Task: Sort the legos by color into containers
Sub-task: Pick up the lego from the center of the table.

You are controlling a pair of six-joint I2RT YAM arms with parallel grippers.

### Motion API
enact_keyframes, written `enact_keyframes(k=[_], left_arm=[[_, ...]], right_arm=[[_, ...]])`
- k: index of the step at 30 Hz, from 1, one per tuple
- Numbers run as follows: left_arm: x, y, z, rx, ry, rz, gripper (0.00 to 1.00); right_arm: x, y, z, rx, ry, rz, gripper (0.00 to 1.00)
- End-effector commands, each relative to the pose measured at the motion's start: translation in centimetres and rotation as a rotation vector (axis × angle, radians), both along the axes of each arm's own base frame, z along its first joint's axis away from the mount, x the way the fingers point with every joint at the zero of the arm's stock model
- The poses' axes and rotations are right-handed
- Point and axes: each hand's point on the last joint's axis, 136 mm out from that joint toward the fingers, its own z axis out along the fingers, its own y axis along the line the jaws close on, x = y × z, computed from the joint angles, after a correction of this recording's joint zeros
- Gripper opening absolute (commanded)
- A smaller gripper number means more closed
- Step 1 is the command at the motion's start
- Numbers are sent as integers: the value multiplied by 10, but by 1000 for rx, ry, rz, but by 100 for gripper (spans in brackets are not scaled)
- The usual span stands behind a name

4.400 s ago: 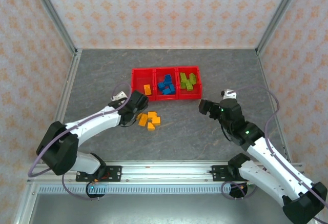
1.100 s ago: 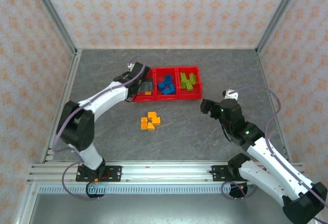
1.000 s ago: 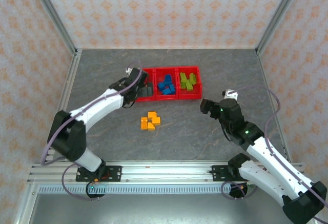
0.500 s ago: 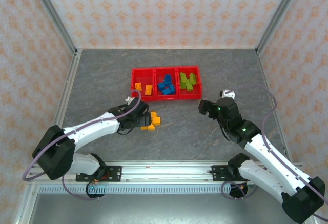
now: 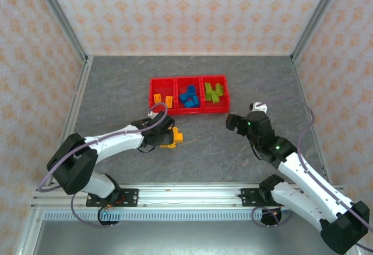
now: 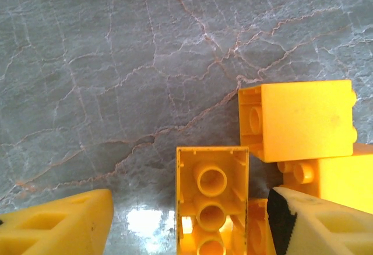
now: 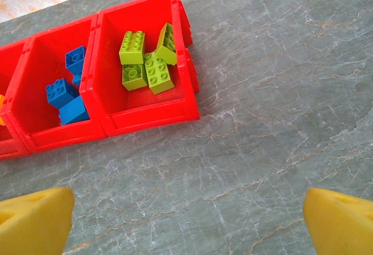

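The loose orange legos (image 5: pixel 172 138) are lying in a small heap on the worktop (image 5: pixel 245 80), just in front of the red containers (image 5: pixel 175 95), with free grey surface all around. Your left gripper (image 5: pixel 164 136) is reaching low over the heap. Its jaws are standing open on both sides of one upturned orange brick (image 6: pixel 213 199), and a clear gap is showing at one side. Your right gripper (image 7: pixel 186 223) is hovering near the bin of green legos (image 7: pixel 189 100), its jaws spread wide and holding nothing.
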Motion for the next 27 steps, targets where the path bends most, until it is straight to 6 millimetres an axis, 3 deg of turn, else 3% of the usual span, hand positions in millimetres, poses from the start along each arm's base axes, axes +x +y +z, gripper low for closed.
enact_keyframes(k=[1,9,16,22,27], left_arm=[[-2,6,-7,39,12,25,72],[1,10,-23,84,46,35,69],[3,21,-32,98,61,70,57],[0,30,-40,81,77,104,57],[5,28,-33,47,43,115,44]], right_arm=[[0,-1,-1,-3,-4,-10,100],[0,-1,-1,-4,-2,-7,100],[-1,-1,0,-2,-5,-7,100],[0,-1,0,0,-5,-7,100],[0,-1,-2,-2,-4,-9,100]])
